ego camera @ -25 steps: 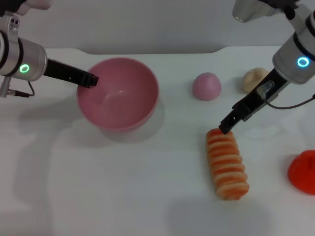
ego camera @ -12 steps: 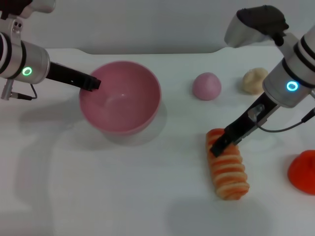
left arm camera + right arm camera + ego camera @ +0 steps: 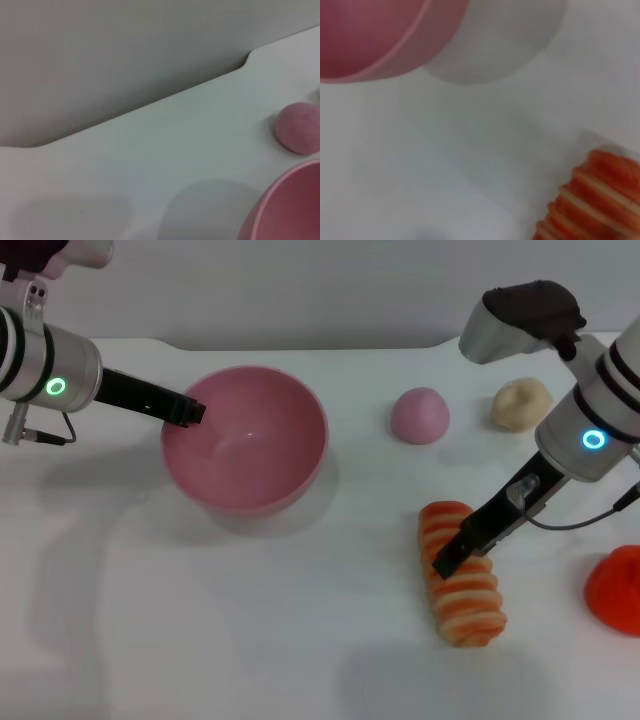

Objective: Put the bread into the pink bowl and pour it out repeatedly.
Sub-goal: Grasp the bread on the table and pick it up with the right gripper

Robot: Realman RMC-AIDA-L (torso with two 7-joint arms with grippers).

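**Right pincer above the loaf, bowl empty**

Your workspace is a plain white table (image 3: 250,620) with a grey wall behind its far edge. On the left sits the pink bowl (image 3: 245,437), round, smooth and deep, upright, with nothing in it. Your left gripper (image 3: 186,410) is at the bowl's left rim, its dark tip overlapping the edge; it is nearly shut, pinching the rim.

The bread (image 3: 461,573) lies flat on the table, right of centre and nearer you than the bowl, well apart from it. It is an elongated ridged toy loaf, orange and cream stripes facing up, its length running from far to near. Your right gripper (image 3: 448,558) comes down at a slant from the right and sits over the loaf's middle, dark tip a little above the striped top. How far its fingers are spread cannot be told.

Further back, a small solid pink dome (image 3: 420,415) and a beige knotted bun (image 3: 520,403) stand side by side, apart from each other. A red object (image 3: 615,590) shows at the right edge.
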